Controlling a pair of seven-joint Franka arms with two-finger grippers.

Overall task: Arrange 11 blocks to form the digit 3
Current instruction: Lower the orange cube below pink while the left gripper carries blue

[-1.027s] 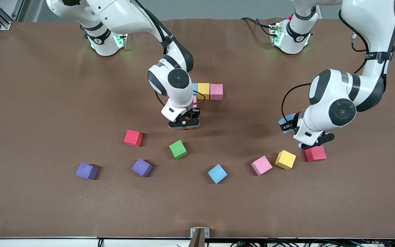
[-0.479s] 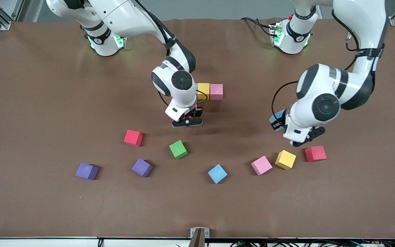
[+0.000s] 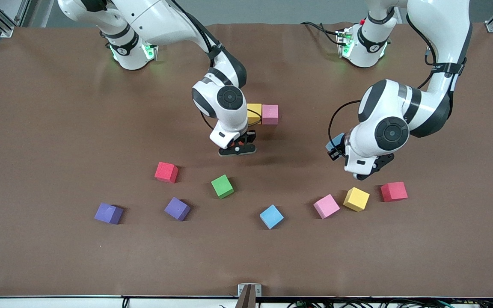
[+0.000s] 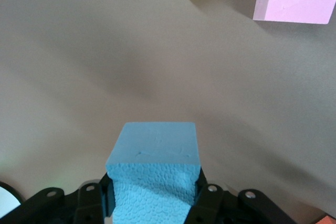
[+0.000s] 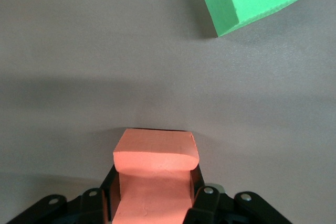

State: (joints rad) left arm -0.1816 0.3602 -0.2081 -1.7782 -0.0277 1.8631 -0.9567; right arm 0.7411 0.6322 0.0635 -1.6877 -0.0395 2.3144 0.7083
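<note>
My right gripper (image 3: 237, 150) is shut on an orange block (image 5: 155, 174) and hangs low over the mat, close to a row of touching cubes. Of that row a yellow cube (image 3: 253, 112) and a pink cube (image 3: 270, 114) show; the right wrist hides the rest. My left gripper (image 3: 360, 174) is shut on a blue block (image 4: 155, 169), over bare mat close to a loose yellow cube (image 3: 356, 199). Also loose are a pink cube (image 3: 326, 206), a red cube (image 3: 393, 191), a blue cube (image 3: 271, 216), a green cube (image 3: 222, 186) and another red cube (image 3: 166, 172).
Two purple cubes (image 3: 108, 213) (image 3: 177, 208) lie toward the right arm's end, nearer to the front camera than the red cube there. The brown mat (image 3: 58, 128) covers the whole table. A metal bracket (image 3: 249, 291) sits at the table's front edge.
The left gripper has come away from near the red cube and moved toward the table's middle with the blue block. The right gripper has shifted slightly toward the row, still holding the orange block.
</note>
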